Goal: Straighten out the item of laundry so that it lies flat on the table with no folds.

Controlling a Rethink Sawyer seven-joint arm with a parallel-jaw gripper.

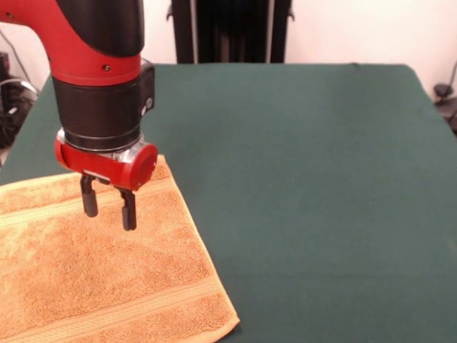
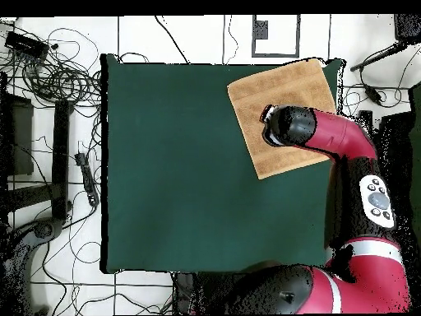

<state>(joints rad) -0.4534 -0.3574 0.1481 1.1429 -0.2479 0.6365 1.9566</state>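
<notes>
Looks pretty much done to me. The towel is spread out flat on the green table, sitting in the corner that shows lower left in the front view and top right from overhead. From above it reads as a clean, slightly rotated square with no corner flipped over, and I can't spot any real fold, just the woven bands running straight across. Part of it runs off the front picture's edge and the arm covers a bit from overhead, so can't vouch for every last corner.

The gripper hangs just above the cloth, fingers spread apart with nothing between them, so it's let go.

Containers: none anywhere, no basket or bin, just towel on table. What's left is probably only pulling the arm away
</notes>
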